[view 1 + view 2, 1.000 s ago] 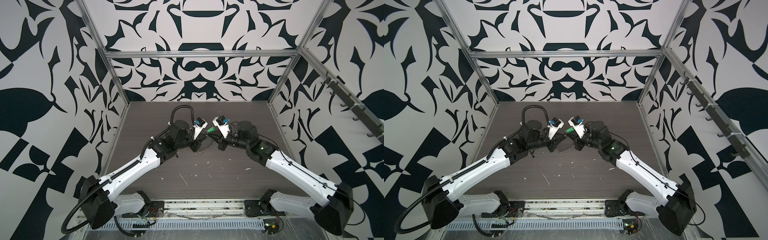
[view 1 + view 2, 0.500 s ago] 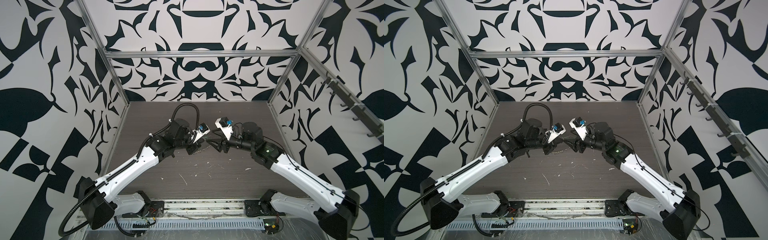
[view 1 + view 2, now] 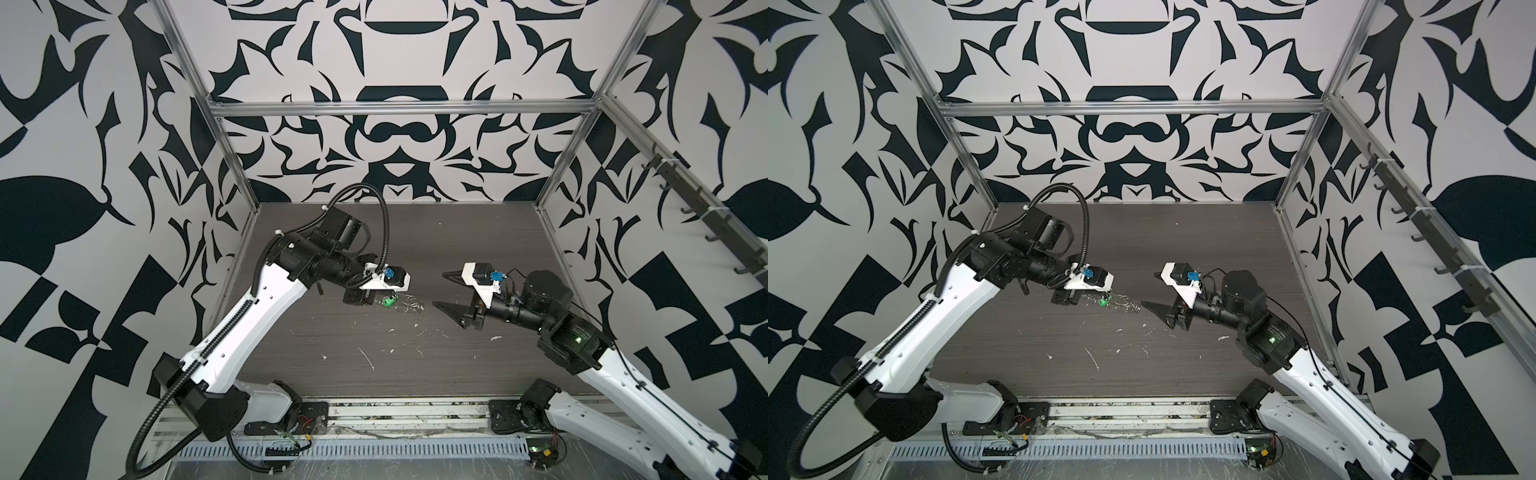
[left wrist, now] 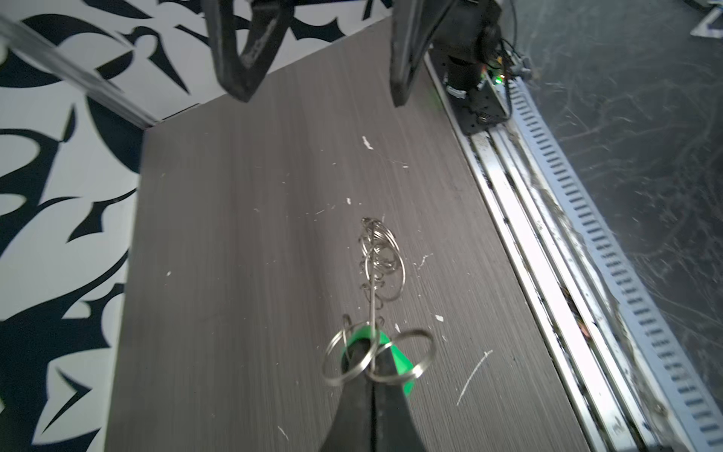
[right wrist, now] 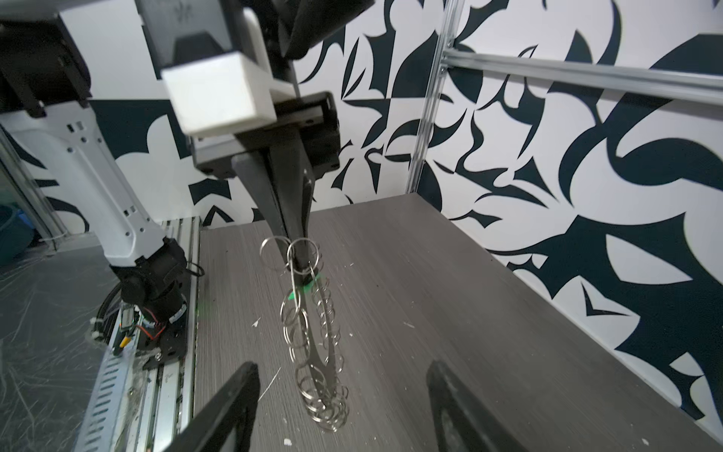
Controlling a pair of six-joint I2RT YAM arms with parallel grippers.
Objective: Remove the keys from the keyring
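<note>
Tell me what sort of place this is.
Probably a robot test cell in a lab. A left arm and a right arm are mounted by a rail at the edge of a scuffed dark table. Patterned black-and-white walls on a metal frame enclose it.

1. The small dark key with a bright green oblong plastic tag (image 4: 397, 354) sits against the closed tips of the left hand (image 4: 371, 375), left of the counter's (image 3: 415, 374) middle. Only the green tag shows clearly.
2. The wide, flat, silvery metal keyring (image 5: 326, 352), fringed with many small wire loops, hangs edge-on from that grip and stretches rightward from the tag. Whether its low end touches the counter cannot be told.
</note>
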